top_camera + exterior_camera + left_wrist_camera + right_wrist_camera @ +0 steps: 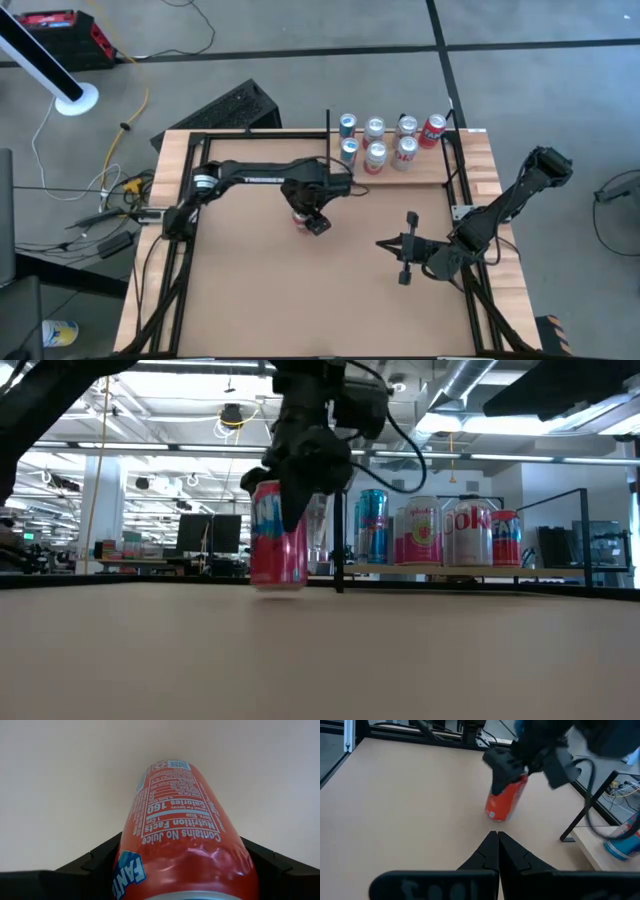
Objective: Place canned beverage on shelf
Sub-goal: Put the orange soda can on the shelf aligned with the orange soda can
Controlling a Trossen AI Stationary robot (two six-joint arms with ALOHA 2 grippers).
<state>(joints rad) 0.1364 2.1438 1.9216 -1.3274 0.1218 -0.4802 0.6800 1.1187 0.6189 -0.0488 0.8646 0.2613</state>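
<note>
A: From above, where's the can?
B: The left end effector (pixel 312 221) clamps the red Fanta can (pixel 301 219) mid-surface (pixel 250 290), well short of the plank shelf (pixel 440 172) holding seven cans.
A: Low view?
B: Can tilted, base just off the surface, probably for carrying.
A: Wrists?
B: Smooth glossy cylinder; right end effector (pixel 498 840) pinched closed, idle.

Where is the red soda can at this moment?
In the high view the red can is near the table's middle, gripped by the left pincer, in front of the shelf holding seven other cans.
</note>
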